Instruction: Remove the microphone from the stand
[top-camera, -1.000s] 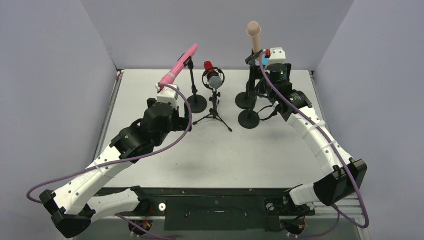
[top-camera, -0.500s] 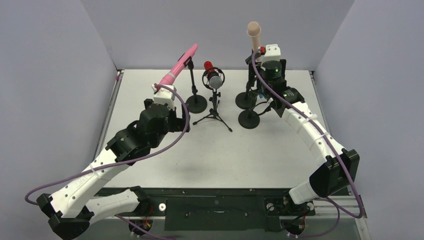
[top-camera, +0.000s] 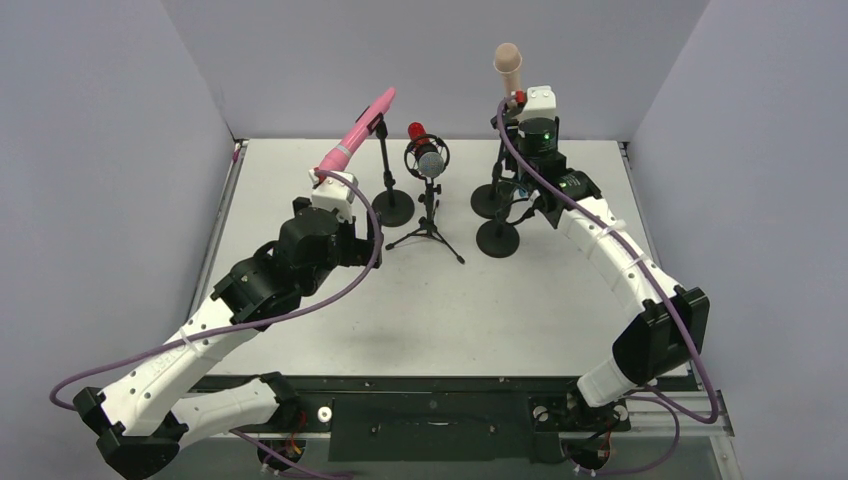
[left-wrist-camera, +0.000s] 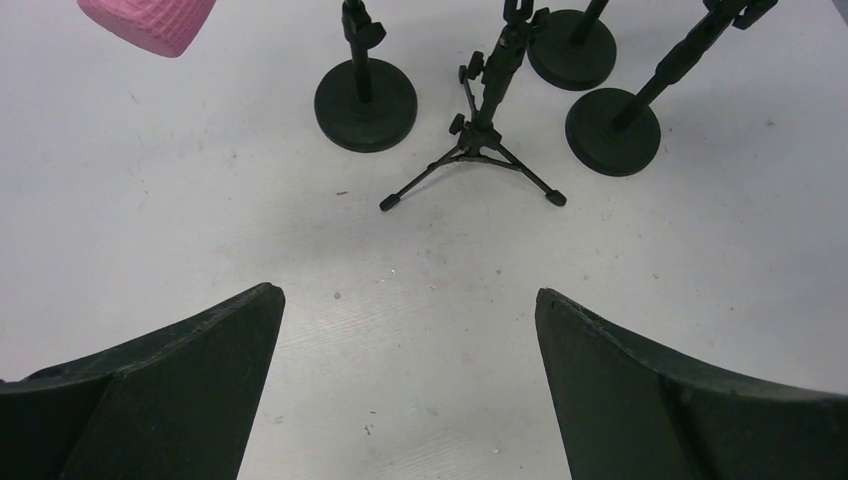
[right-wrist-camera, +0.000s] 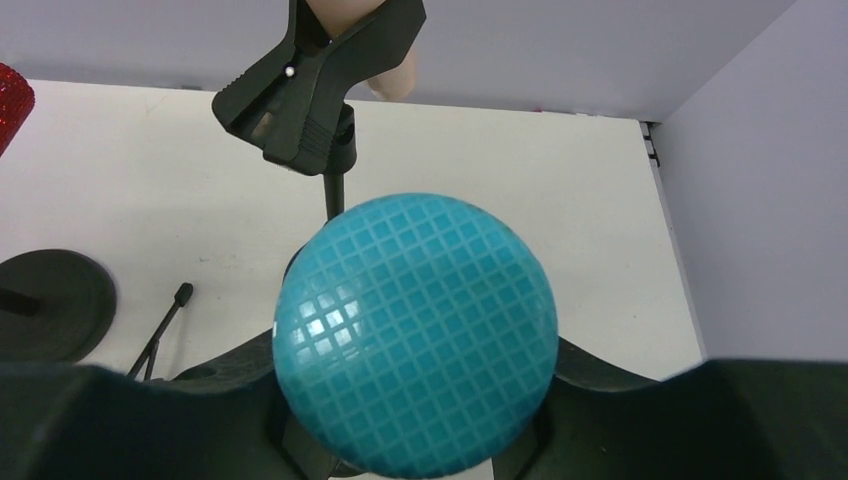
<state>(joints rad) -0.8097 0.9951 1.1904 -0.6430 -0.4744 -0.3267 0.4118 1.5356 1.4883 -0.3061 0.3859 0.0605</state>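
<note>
Since a second ago the right gripper (right-wrist-camera: 415, 450) has been brought further back and closed on the teal microphone (right-wrist-camera: 415, 330), which is seated in its stand (top-camera: 497, 238); the left gripper (left-wrist-camera: 405, 292) is held wide open over the table (top-camera: 420, 320). The microphone is judged light, rigid and smooth, so it is best gripped on the handle under the mesh head.

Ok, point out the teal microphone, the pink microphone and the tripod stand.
teal microphone (right-wrist-camera: 415, 335), right wrist view, mesh head.
pink microphone (top-camera: 354, 131), top external view, mid-body.
tripod stand (left-wrist-camera: 487, 100), left wrist view, centre column.
</note>
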